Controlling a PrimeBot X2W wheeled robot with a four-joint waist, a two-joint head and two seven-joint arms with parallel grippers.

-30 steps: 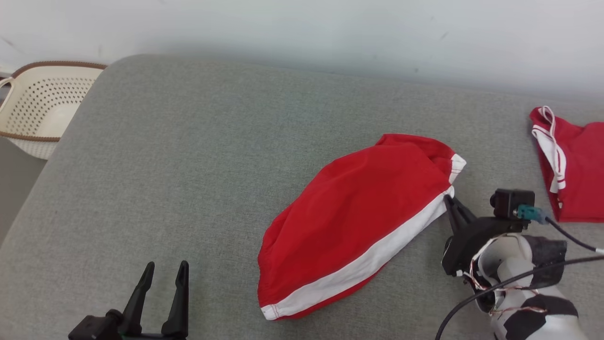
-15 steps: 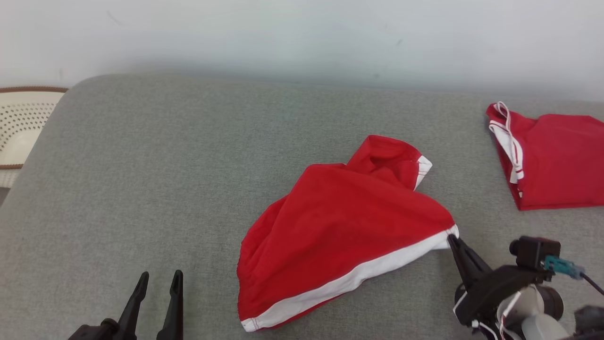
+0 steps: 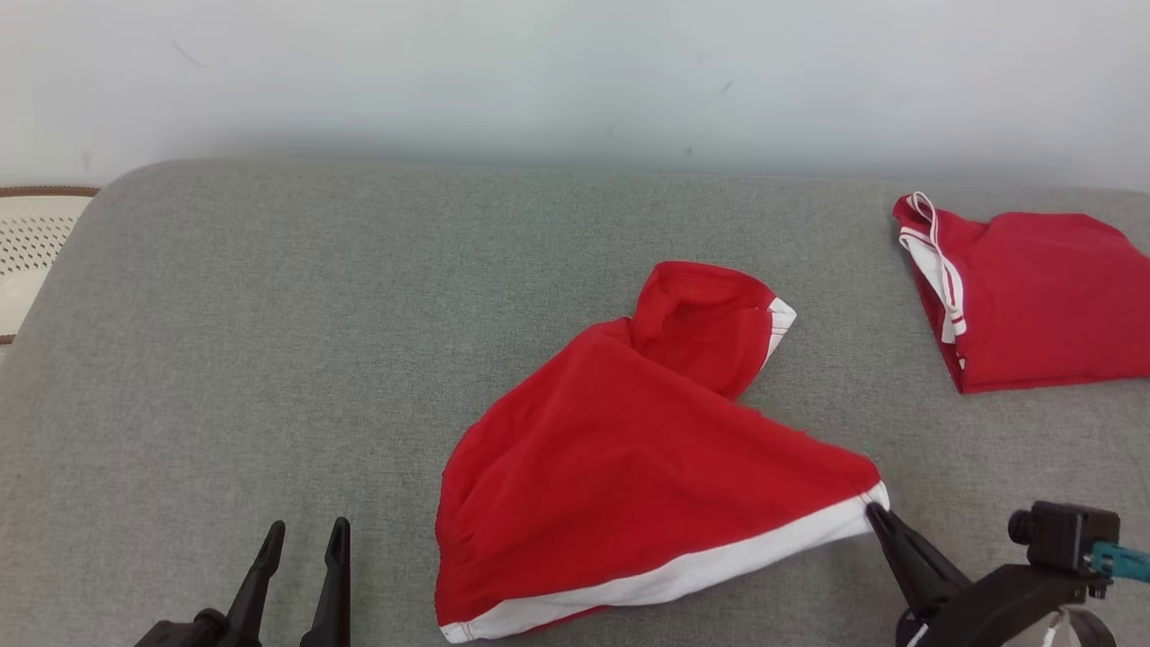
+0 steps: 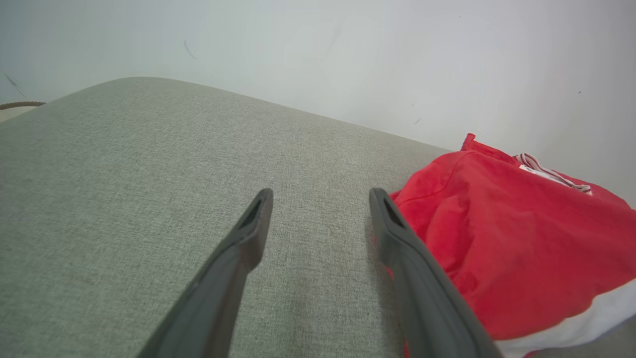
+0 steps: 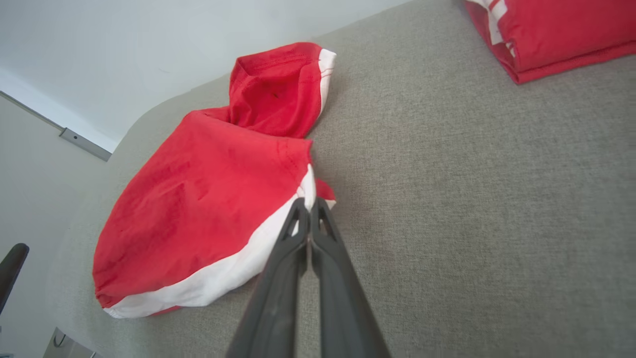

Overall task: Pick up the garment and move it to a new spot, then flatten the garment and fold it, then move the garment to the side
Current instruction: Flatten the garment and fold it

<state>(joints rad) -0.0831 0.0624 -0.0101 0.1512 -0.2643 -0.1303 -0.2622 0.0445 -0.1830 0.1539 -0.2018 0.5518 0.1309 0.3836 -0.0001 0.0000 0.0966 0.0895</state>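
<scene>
Change: the right claw (image 3: 876, 514) has drawn its pinched corner of the garment (image 3: 629, 467) nearer the robot. The cloth was a rounded heap a second ago and is now stretched to a point. The head camera has swung too, leaving the basket (image 3: 27, 243) at the left border.
Right claw: clamped tight on the white-banded corner, fingers pressed together, low over the cushion (image 3: 269, 359).
Left claw (image 3: 301, 535): spread wide, holding nothing, at the near left, close beside the garment's gathered end. Its right finger does not touch the cloth.
Garment place: on the grey cushion, right of the middle and toward the near side.
Long axis: along the white band, from the hem end at the near left up to the pinched corner at the right, rising slightly across the head view.
Pointing: the stretched tip points right, into the right claw. A loose red lobe with white trim sticks out toward the wall (image 3: 539, 72).
Edges: the cushion's far edge meets the pale wall, and its left corner rounds off beside the basket.
Open room: broad bare cushion lies left of the garment and behind it, with a narrower bare strip to its right.
Other cloth: a folded red piece (image 3: 1033, 296) with white trim lies at the far right, well apart from the garment.
</scene>
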